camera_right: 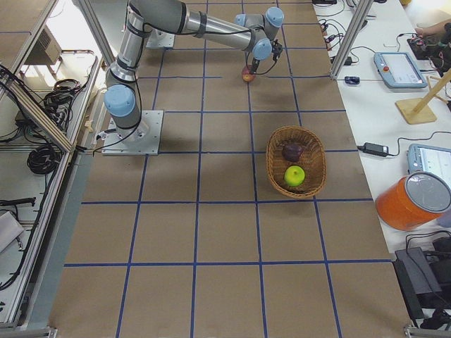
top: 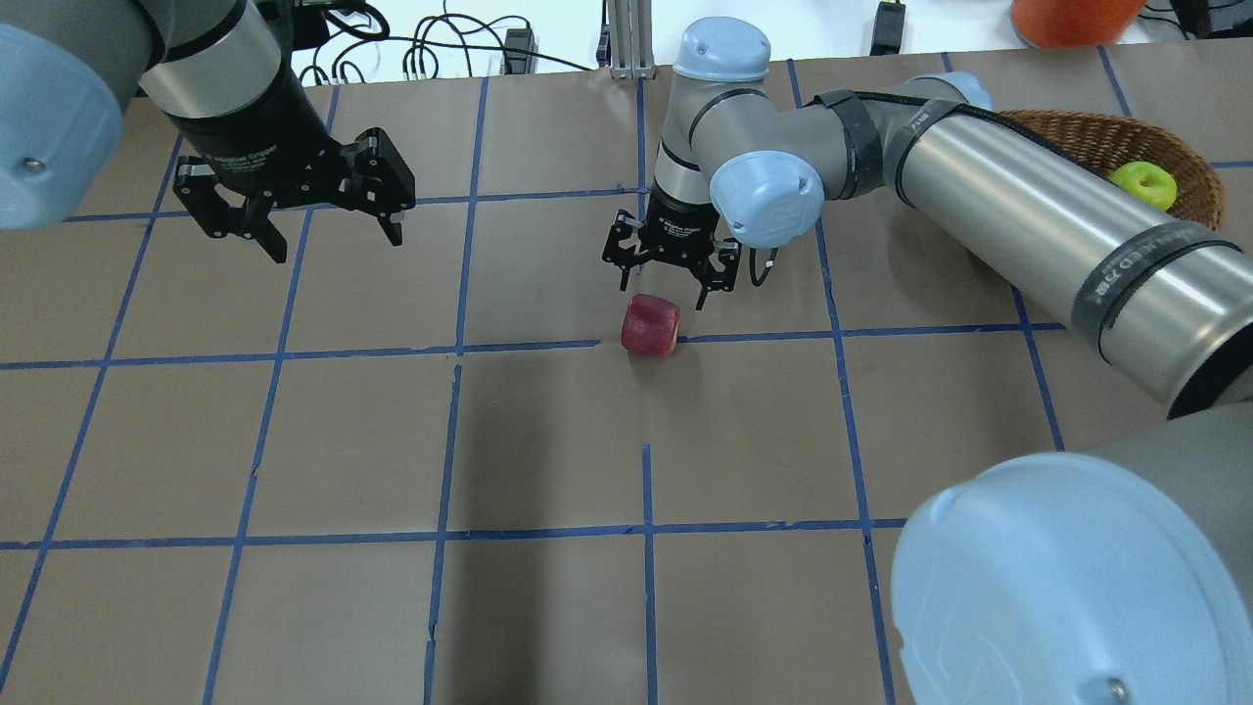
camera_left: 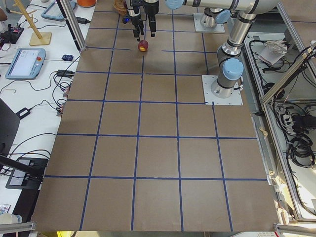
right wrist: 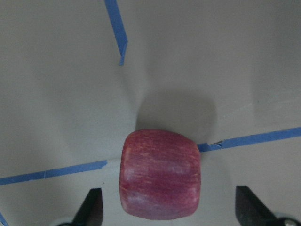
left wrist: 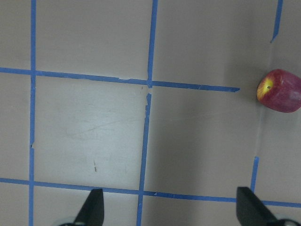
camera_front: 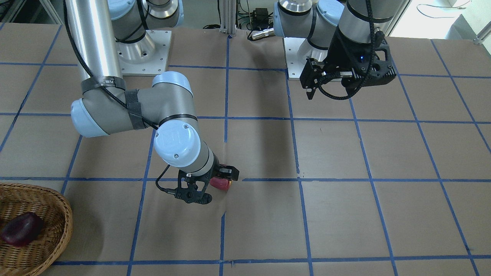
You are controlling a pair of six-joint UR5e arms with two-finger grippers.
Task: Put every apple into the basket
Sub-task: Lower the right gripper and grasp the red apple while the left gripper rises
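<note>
Right pincer [top: 663, 294] hangs spread and empty just over the red, yellow-patched apple [top: 650, 325], which lies on its side near the middle of the brown paper-covered desk [top: 548, 441]. Likely trouble: the apple sits slightly off-centre between the jaws, so one may touch first and roll it away, and its smooth skin could slip during the carry. Left pincer [top: 338, 245], also spread and empty, hovers well apart at the left. Count: three apples, one on the desk, with the lime-green apple [camera_right: 294, 174] and maroon apple [camera_right: 292, 151] inside the single oval wicker basket [camera_right: 268, 163] at the far right; two pincers.
</note>
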